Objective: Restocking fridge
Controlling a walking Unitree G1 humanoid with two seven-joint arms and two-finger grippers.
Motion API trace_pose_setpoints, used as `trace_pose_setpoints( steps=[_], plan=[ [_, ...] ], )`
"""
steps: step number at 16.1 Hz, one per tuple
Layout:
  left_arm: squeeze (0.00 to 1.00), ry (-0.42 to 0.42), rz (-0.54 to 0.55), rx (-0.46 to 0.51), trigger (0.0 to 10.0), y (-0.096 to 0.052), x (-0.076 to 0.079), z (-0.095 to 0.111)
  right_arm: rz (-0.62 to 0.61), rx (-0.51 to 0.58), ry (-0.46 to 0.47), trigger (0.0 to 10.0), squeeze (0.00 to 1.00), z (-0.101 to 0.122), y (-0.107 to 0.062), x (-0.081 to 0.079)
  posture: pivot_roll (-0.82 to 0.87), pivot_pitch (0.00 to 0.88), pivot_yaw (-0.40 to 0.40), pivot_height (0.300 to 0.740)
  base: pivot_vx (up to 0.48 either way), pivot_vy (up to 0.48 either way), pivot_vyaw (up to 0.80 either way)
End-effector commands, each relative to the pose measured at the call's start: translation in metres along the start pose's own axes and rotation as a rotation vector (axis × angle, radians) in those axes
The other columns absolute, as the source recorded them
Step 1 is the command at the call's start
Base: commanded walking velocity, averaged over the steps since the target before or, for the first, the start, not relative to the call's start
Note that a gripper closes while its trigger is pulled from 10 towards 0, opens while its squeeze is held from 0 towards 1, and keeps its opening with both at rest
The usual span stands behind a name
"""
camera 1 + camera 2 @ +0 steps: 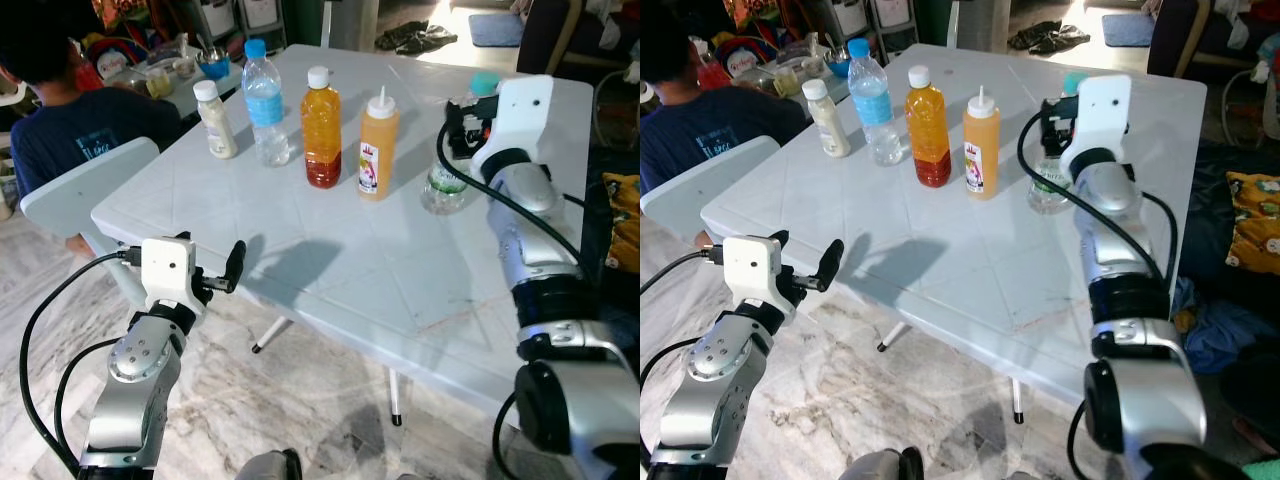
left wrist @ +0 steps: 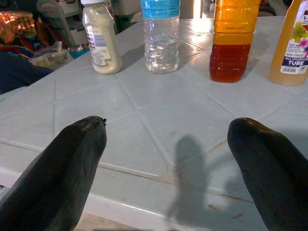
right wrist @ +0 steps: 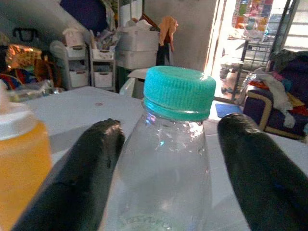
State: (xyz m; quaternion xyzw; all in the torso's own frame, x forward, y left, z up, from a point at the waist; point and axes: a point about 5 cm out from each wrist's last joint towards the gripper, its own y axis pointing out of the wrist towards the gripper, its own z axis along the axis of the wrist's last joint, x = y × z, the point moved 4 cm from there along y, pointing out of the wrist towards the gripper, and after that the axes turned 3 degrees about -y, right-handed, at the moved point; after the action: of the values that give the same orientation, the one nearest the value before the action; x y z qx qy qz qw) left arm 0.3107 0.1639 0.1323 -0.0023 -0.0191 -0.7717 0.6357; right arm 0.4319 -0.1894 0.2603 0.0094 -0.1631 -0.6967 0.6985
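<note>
Table (image 1: 330, 270), white plastic, carries five bottles in a row. Right gripper (image 3: 166, 159), fingers spread, straddles the clear teal-capped bottle (image 3: 168, 159) at two o'clock, not yet pinching it. Left gripper (image 2: 166, 168) hovers spread at the table's seven o'clock edge. A seated person (image 1: 60, 120) occupies ten o'clock.

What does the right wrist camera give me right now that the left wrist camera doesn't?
Right wrist view: the green-capped clear bottle close up between the right gripper's open fingers, not yet clamped. Left wrist view: the left gripper open at the table edge, facing the white sauce bottle, blue-labelled water bottle and amber bottle. Both include the orange squeeze bottle.
</note>
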Motion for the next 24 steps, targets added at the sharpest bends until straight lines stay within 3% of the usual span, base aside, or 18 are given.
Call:
trace_pose_setpoints(
  steps=[1,5,12,15,18,19,20,21,22,24],
  plan=[
    [0.0,0.012,0.003,-0.005,10.0,-0.001,0.0,-0.001,0.0,0.038,-0.016,0.0,0.0,0.013,0.006,0.001,0.07,0.107,0.097,0.74,0.0,0.0,0.0],
    [0.0,0.005,0.001,-0.009,10.0,-0.001,0.002,-0.004,0.017,0.072,-0.056,0.0,0.0,0.022,0.011,0.005,0.06,0.095,0.09,0.74,0.0,0.0,0.0],
    [0.0,-0.002,0.002,-0.027,10.0,0.001,0.004,-0.009,0.028,0.057,-0.045,0.0,0.0,0.017,0.01,-0.001,0.05,0.078,0.088,0.74,0.0,0.0,0.0],
    [0.0,-0.022,0.041,-0.052,10.0,0.001,0.0,-0.016,0.057,0.082,0.024,0.0,0.0,0.014,-0.006,-0.013,0.05,0.056,0.076,0.74,0.0,0.0,0.0],
    [0.0,-0.032,0.067,-0.05,10.0,0.006,-0.005,-0.018,0.121,0.158,0.179,0.1,0.0,0.019,-0.056,-0.04,0.02,0.029,0.06,0.74,0.0,0.0,0.0],
    [0.0,-0.029,0.071,-0.045,10.0,0.008,-0.006,-0.017,0.136,0.169,0.206,2.2,0.0,0.021,-0.066,-0.048,0.02,0.021,0.057,0.74,0.0,0.334,0.0],
    [0.0,-0.026,0.07,-0.04,10.0,0.011,-0.007,-0.017,0.153,0.182,0.233,1.8,0.0,0.025,-0.074,-0.056,0.01,0.016,0.059,0.74,0.0,0.259,0.0],
    [0.0,-0.026,0.07,-0.038,10.0,0.013,-0.007,-0.016,0.162,0.187,0.243,2.6,0.0,0.026,-0.077,-0.061,0.0,0.013,0.061,0.74,0.0,0.281,0.0],
    [0.0,-0.022,0.065,-0.026,10.0,0.018,-0.006,-0.014,0.201,0.194,0.227,10.0,0.0,0.026,-0.083,-0.07,0.0,0.006,0.059,0.74,0.0,0.315,0.0],
    [0.0,-0.023,0.063,-0.021,10.0,0.021,-0.005,-0.013,0.202,0.182,0.232,10.0,0.0,0.026,-0.086,-0.068,-0.01,0.004,0.059,0.74,0.0,0.332,0.0]
  ],
)
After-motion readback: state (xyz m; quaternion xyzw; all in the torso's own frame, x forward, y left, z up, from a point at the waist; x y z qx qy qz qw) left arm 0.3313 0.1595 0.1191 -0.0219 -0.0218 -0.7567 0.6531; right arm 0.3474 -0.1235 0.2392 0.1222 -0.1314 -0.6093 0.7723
